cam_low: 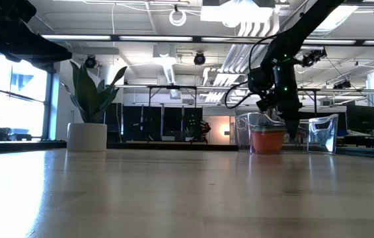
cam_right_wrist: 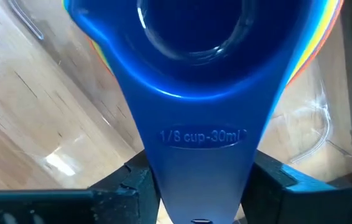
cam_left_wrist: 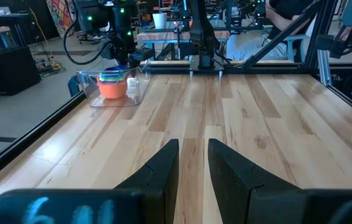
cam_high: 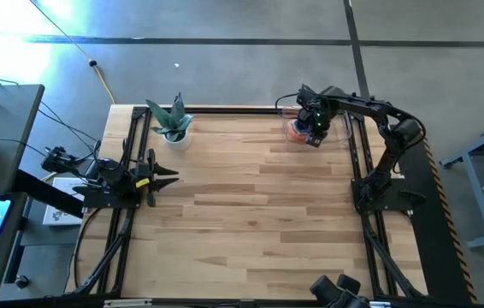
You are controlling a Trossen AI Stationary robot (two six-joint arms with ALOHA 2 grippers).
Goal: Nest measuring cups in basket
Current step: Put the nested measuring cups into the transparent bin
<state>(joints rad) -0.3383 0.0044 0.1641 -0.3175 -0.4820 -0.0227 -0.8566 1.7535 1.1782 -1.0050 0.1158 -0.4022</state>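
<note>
A clear basket (cam_left_wrist: 135,93) stands at the table's far right corner and holds a nested stack of measuring cups (cam_left_wrist: 112,84), the outer one orange (cam_low: 267,140). The blue cup (cam_right_wrist: 194,37) lies on top of the stack; its handle is marked 1/8 cup. My right gripper (cam_right_wrist: 201,186) reaches down into the basket (cam_high: 345,128) and is opening around that handle. My left gripper (cam_left_wrist: 193,168) waits at the table's left edge (cam_high: 169,175), pointing level across the table, open with nothing between its fingers. My right gripper is letting go of the blue cup's handle (cam_right_wrist: 201,155), a finger beside each long edge, at the handle's free end. The fingers come from above, pointing down, and lie across the handle. The cup's bowl sits in the stack of cups inside the basket.
A white pot with a green plant (cam_high: 174,128) stands at the far left of the table (cam_low: 86,137). Black frame rails run along the table's left and right edges. The wide wooden middle of the table (cam_high: 259,205) carries nothing.
</note>
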